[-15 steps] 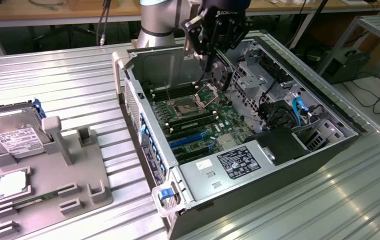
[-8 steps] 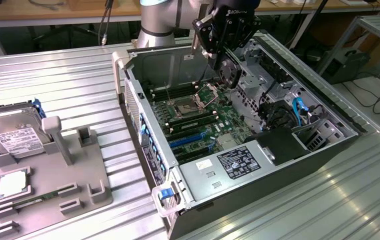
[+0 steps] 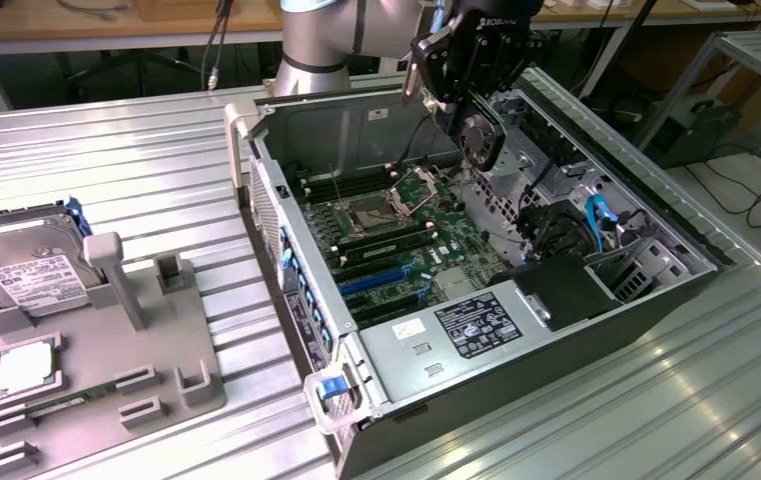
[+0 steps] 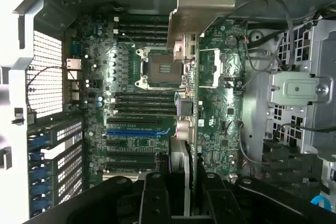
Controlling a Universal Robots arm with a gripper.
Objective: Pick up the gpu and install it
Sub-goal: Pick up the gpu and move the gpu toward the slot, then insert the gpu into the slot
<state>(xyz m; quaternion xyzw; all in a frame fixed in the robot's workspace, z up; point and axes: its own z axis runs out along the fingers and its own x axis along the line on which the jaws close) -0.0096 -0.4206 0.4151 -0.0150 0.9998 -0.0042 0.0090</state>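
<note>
- Pincer (image 3: 464, 95) closed on the gpu (image 3: 483, 145), with 2 fingers (image 4: 156, 200) pressed against its opposite faces at the end away from the bracket (image 4: 197, 9).
- The gpu hangs on edge above the open case (image 3: 554, 360), over the far part of the motherboard (image 3: 414, 245). It is clear of the board and not seated in any slot.
- From the wrist, the gpu (image 4: 181, 166) runs edge-on across the board, passing just beside the CPU socket (image 4: 160, 69). The long blue slot (image 4: 137, 131) lies off its line.
- Handling, as I judge it: light and stiff, but fragile. It is a bare circuit card with fine contacts and what looks like a round fan on 1 face.
- It is safest held by the board edges or the bracket, never by the fan or contact strip. The thin smooth faces could twist in a narrow pinch.
- The bench (image 3: 127, 170) is ribbed metal slats. A grey tray (image 3: 153, 350) at the exterior view's left carries a drive (image 3: 23, 275) and a small square chip (image 3: 27, 362).
- The room behind has wooden desks, with cables trailing on the floor.
</note>
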